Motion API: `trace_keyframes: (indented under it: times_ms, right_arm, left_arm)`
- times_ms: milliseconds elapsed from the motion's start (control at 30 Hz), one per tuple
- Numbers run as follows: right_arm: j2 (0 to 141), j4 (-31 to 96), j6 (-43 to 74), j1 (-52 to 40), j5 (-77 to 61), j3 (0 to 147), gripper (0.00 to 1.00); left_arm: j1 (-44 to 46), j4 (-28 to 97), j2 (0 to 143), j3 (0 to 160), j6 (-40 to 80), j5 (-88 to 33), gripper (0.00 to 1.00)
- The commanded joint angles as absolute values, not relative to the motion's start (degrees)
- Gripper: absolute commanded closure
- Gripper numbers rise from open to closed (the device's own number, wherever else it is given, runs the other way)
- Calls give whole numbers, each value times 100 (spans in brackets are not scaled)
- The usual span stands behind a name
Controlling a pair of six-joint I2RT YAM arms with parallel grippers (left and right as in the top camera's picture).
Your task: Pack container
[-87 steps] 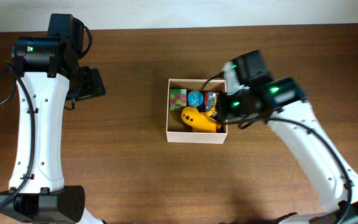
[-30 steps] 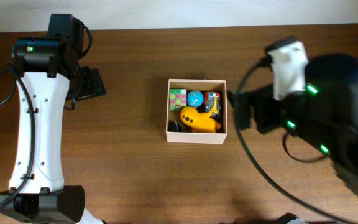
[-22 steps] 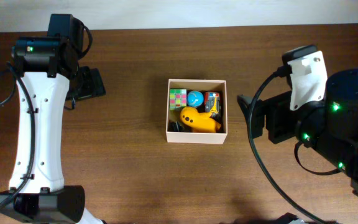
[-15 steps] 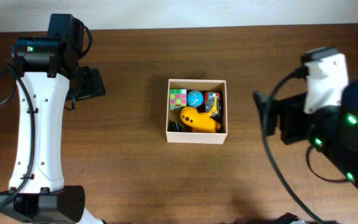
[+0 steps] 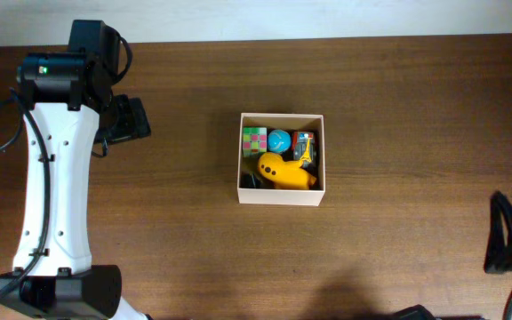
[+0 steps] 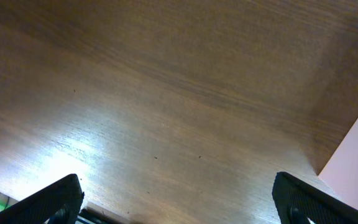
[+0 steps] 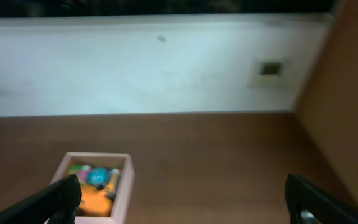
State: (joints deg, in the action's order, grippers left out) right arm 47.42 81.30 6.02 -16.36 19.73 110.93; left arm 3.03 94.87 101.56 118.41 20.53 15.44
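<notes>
White-walled container (image 5: pixel 282 196), left gripper (image 6: pixel 178 202) and right gripper (image 7: pixel 185 199) both spread wide, well apart from it.

overhead: straight down over whole table (image 5: pixel 398 89) | left wrist: high above the table | right wrist: far back, faces wall (image 7: pixel 135 74); shares container (image 7: pixel 122 193), lower left there, centre overhead
</notes>
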Motion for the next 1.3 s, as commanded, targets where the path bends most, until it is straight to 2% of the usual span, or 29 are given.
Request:
trace_keyframes:
  times_ms: [0,433,733,1100,1267]
  right_arm:
    - [4473,8117,602,-1310,2060,10506,1]
    - [2718,6165,633,-696,1988,6556,2]
    - [1439,5315,646,-473,1953,4353,1]
    - [16,5240,648,-244,1837,2475,1]
    - [19,5153,648,-244,1750,2051,1]
  left_arm:
    - [283,9480,10042,11913,1984,1544,1]
    - [283,9480,10042,11913,1984,1544,1]
    - [283,9480,10042,11913,1984,1544,1]
    - [283,9480,10042,11913,1984,1544,1]
    - [283,9478,10042,11913,1984,1544,1]
